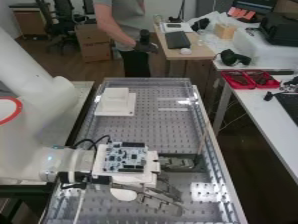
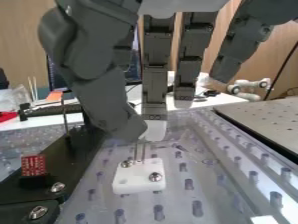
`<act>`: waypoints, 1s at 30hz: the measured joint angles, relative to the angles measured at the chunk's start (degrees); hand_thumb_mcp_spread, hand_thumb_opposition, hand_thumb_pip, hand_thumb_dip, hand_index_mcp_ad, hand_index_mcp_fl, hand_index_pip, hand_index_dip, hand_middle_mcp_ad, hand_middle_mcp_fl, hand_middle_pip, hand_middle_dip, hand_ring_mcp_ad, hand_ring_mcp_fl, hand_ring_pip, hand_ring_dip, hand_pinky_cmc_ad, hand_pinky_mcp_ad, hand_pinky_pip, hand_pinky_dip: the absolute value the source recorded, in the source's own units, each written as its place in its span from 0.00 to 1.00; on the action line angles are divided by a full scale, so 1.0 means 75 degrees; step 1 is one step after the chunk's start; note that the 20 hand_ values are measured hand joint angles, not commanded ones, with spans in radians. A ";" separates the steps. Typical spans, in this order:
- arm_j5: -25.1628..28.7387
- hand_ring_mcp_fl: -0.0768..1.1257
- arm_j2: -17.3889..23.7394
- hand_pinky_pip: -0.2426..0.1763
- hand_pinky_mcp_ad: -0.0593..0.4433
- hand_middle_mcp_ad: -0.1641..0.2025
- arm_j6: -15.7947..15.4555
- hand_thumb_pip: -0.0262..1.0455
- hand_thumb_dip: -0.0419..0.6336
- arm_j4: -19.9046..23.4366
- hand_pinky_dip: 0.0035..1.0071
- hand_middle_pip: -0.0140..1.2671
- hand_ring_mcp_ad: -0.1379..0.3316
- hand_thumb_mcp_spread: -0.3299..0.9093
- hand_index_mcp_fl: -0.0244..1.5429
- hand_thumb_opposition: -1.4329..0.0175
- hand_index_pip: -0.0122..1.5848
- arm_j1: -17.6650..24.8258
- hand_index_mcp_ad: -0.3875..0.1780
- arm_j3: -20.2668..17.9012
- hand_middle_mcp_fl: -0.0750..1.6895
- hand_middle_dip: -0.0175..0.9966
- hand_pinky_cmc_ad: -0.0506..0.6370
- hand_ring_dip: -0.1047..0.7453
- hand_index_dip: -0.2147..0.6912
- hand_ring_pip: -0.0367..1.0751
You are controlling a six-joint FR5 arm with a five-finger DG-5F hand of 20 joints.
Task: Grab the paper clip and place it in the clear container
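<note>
White block below hand (grip: can't tell), roomy perforated plate, bench rim beyond.

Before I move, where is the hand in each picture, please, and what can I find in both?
High view: the hand is in the lower half, right of the circuit board.
Wrist view: the hand is close to the camera, above the white block.
Shared landmark: the bench top with its rows of holes.

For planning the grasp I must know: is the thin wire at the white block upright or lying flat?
Upright: its thin legs rise from the white block towards the hand.
</note>
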 joint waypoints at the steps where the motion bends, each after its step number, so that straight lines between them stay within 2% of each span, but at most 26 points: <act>1: 0.0001 0.38 -0.0006 0.74 0.58 0.37 0.0002 0.69 0.51 0.0004 0.19 0.60 0.37 0.79 0.13 0.36 0.12 -0.0002 0.41 0.0002 0.40 0.73 0.73 0.73 0.03 0.21; 6: 0.0011 0.38 -0.0051 0.74 0.58 0.36 0.0000 0.69 0.51 0.0002 0.19 0.64 0.37 0.79 0.14 0.36 0.13 -0.0008 0.41 0.0014 0.41 0.74 0.73 0.73 0.03 0.21; 16: 0.0050 0.39 -0.0054 0.74 0.58 0.36 0.0045 0.69 0.50 0.0024 0.19 0.65 0.37 0.80 0.14 0.34 0.14 0.0014 0.41 -0.0004 0.41 0.76 0.72 0.73 0.03 0.22; 24: 0.0037 0.39 -0.0071 0.74 0.58 0.36 0.0027 0.69 0.50 -0.0026 0.19 0.56 0.37 0.78 0.14 0.36 0.14 0.0016 0.40 0.0037 0.37 0.75 0.72 0.73 0.03 0.22; 30: 0.0029 0.38 -0.0071 0.74 0.58 0.36 0.0029 0.70 0.51 -0.0009 0.19 0.56 0.37 0.75 0.13 0.38 0.14 0.0022 0.39 0.0035 0.37 0.74 0.72 0.73 0.04 0.22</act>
